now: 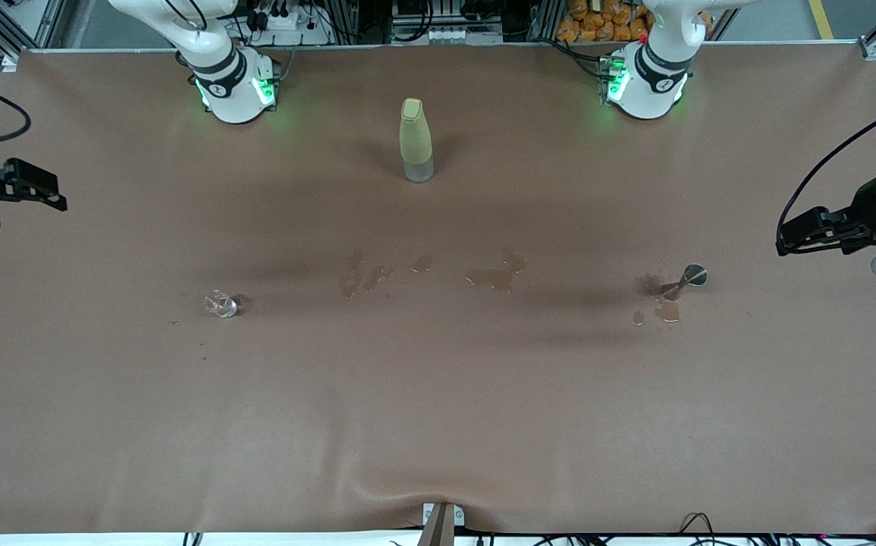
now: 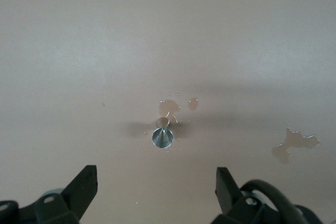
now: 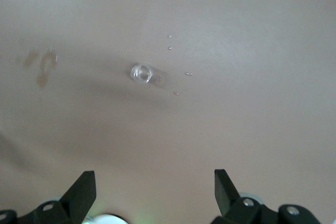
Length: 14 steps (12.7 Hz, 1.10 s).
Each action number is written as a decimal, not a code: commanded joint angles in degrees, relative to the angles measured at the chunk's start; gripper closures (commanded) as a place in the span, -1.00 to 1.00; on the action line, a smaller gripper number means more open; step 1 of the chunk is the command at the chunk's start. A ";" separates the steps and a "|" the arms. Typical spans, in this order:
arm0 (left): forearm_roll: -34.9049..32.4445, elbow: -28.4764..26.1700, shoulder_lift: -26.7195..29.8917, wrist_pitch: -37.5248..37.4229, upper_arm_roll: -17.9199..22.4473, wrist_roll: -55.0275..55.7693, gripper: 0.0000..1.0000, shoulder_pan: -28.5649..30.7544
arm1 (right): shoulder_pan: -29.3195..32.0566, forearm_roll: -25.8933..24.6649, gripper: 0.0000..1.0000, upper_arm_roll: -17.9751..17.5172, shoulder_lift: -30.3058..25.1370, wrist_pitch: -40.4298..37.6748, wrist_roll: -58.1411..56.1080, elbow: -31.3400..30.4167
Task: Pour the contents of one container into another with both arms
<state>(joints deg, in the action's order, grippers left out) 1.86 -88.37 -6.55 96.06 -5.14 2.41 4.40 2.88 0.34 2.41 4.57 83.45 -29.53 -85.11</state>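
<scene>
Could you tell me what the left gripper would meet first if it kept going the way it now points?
Probably the small metal funnel: it lies straight ahead of the left gripper, between the open jaws' line, on the table, though depth is unclear.

I see a brown table cover (image 1: 438, 394) spanning nearly the whole front view, rumpled at its near edge (wet stains (image 1: 494, 277) mark its middle). Along the top run aluminium frame rails (image 1: 36, 23), cables (image 1: 278, 15) and orange packets (image 1: 597, 21).
</scene>
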 commanded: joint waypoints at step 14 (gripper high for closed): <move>12.36 0.39 -7.77 -0.26 0.04 -35.65 -1.00 4.37 | 5.73 2.64 -1.00 5.33 -11.86 13.48 -79.01 -21.40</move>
<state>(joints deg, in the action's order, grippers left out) 10.31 -88.75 -12.38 95.91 -5.02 -23.76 6.14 8.22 1.53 7.32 -5.50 94.90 -105.20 -103.38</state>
